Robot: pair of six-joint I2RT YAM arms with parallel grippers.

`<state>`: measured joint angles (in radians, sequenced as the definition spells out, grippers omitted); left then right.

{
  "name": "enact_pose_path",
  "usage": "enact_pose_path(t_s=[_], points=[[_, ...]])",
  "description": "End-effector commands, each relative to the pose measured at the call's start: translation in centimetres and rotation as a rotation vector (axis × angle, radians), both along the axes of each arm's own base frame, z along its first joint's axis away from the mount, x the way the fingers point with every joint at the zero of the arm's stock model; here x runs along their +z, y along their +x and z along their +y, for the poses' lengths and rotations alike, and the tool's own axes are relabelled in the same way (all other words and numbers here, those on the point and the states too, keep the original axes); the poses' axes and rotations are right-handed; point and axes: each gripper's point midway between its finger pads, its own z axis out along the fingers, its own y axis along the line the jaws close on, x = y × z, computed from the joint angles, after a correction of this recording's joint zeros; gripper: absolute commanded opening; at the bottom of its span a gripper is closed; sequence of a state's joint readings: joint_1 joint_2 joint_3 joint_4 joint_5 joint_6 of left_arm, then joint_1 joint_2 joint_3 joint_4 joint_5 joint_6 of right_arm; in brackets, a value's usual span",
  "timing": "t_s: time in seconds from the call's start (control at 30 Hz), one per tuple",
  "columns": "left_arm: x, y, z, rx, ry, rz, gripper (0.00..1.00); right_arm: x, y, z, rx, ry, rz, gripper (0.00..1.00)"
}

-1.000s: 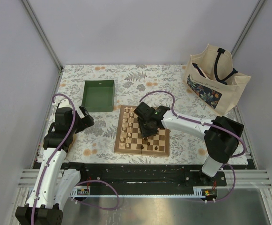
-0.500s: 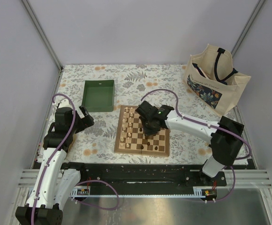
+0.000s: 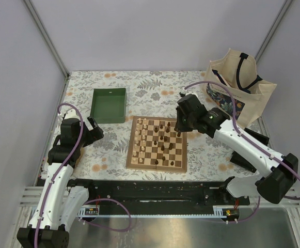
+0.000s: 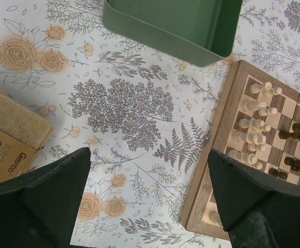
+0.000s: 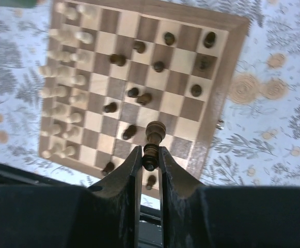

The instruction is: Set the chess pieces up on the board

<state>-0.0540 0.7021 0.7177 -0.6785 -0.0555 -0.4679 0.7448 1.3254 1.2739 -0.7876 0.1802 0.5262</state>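
As the right claw is pinched nearly shut on a dark chess piece, the board lies directly below. The piece's long axis runs on from the fingers toward the squares. Right arm is nearer. The left claw gapes wide, empty, over the tabletop beside the board's left edge. Wrist view shows the grip. Top view hides it, but places the claw near the board's far-right corner. Pale pieces crowd the left cols.
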Motion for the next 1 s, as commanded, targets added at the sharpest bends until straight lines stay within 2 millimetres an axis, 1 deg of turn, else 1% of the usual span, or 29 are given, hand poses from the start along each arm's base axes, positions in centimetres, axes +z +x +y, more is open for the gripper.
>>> enact_pose_path(t_s=[0.0, 0.17, 0.5, 0.77, 0.97], points=[[1.8, 1.0, -0.2, -0.014, -0.010, -0.075, 0.99, -3.2, 0.8, -2.2, -0.031, -0.086, 0.041, 0.09], [1.8, 1.0, -0.3, -0.015, -0.011, -0.073, 0.99, -6.5, 1.1, -2.7, -0.046, -0.128, 0.107, 0.09], [1.7, 0.9, -0.3, -0.016, -0.011, -0.070, 0.99, -11.0, 1.7, -2.7, -0.063, -0.157, 0.166, 0.09], [1.7, 1.0, -0.2, -0.011, -0.008, -0.072, 0.99, -12.0, 2.5, -2.6, -0.072, -0.157, 0.174, 0.10], [1.7, 1.0, -0.2, -0.014, -0.010, -0.070, 0.99, -12.8, 2.6, -2.5, -0.069, -0.159, 0.191, 0.10]])
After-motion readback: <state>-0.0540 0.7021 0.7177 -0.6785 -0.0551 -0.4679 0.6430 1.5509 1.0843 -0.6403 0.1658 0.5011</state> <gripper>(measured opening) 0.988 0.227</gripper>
